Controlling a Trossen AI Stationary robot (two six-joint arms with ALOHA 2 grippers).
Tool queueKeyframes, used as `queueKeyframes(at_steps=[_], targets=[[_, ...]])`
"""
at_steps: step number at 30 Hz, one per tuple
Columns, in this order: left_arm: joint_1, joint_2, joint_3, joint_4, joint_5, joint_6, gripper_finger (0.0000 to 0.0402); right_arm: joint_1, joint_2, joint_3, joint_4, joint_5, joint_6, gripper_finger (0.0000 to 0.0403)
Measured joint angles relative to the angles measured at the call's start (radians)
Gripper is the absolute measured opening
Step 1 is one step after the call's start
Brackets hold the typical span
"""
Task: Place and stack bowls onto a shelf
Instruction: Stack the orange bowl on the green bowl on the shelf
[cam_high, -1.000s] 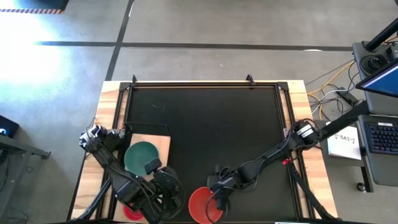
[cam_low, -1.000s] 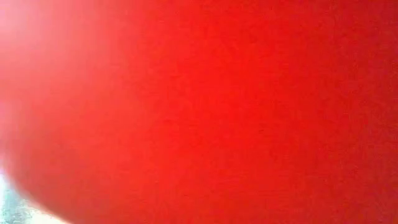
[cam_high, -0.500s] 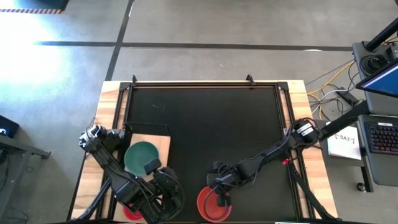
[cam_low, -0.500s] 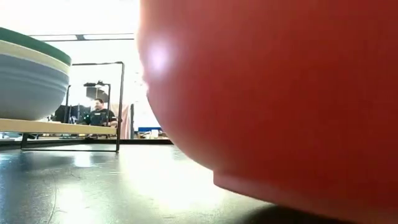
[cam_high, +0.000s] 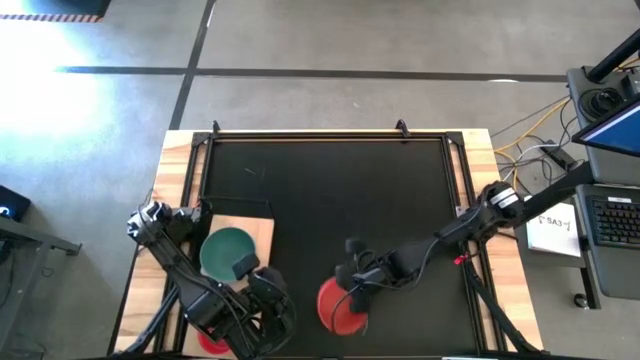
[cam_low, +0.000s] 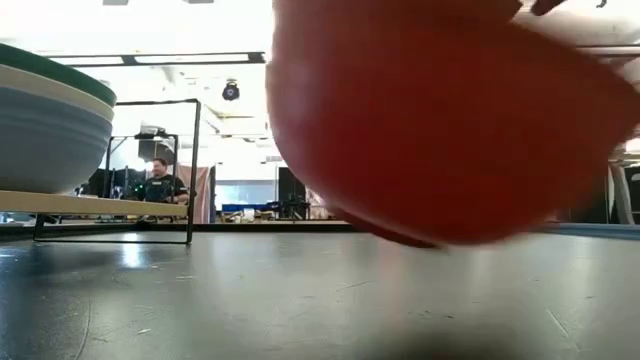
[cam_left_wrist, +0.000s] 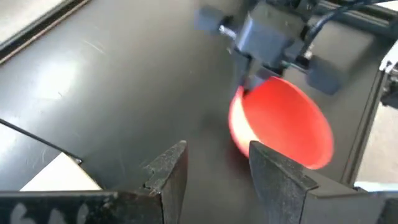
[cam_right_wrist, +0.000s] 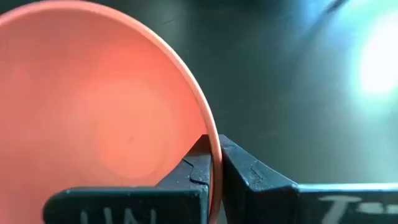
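Now the right gripper (cam_right_wrist: 214, 163) pinches the rim of the red bowl (cam_high: 340, 304), one finger inside the wall and one outside, so the bowl hangs tilted from that edge. From the level view its rounded underside (cam_low: 440, 130) is clear of the black surface (cam_high: 330, 200), near the front edge. That rim hold probably lets the arm carry the bowl open side up and lower it onto a pile. Over on the left, the wooden shelf (cam_high: 258, 232) already carries a nested stack with the green bowl (cam_high: 226, 250) on top and a blue-grey bowl (cam_low: 45, 135) below it. The left gripper (cam_left_wrist: 211, 177) waits beside the shelf, its fingers parted a moderate way and holding nothing. Judging by this, the red bowl must cross leftward toward the shelf.
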Motion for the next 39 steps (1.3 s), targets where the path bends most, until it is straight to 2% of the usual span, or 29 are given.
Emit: queueKeyframes(at_steps=[3,10,13,20,24,29,32,35,39], targets=[[0.004,0.001,-0.004,0.000,-0.057,-0.007,0.0153,-0.012,-0.040,0.000,-0.016,0.185,-0.074,0.0008],[0.028,0.002,-0.004,-0.009,-0.321,0.120,0.0153,-0.054,-0.137,0.000,0.010,0.614,-0.268,0.0008],[0.057,0.002,-0.004,-0.009,-0.406,0.229,0.0153,-0.078,-0.172,0.000,0.019,0.719,-0.327,0.0008],[0.157,0.002,-0.004,-0.009,-0.547,0.384,0.0153,-0.148,-0.217,0.000,0.039,0.825,-0.436,0.0008],[0.251,0.002,0.007,-0.009,-0.540,0.349,0.0153,-0.220,-0.261,0.000,0.040,0.782,-0.461,0.0008],[0.384,0.002,0.033,-0.007,-0.342,0.331,0.0153,-0.336,-0.345,0.000,0.030,0.572,-0.397,0.0008],[0.445,0.002,0.043,-0.010,-0.276,0.359,0.0153,-0.400,-0.375,0.000,0.008,0.523,-0.355,0.0008],[0.488,0.002,0.067,-0.007,-0.253,0.402,0.0153,-0.447,-0.384,0.001,-0.020,0.488,-0.332,0.0008],[0.541,0.002,0.105,-0.005,-0.227,0.446,0.0153,-0.486,-0.382,0.001,-0.020,0.377,-0.321,0.0008]])
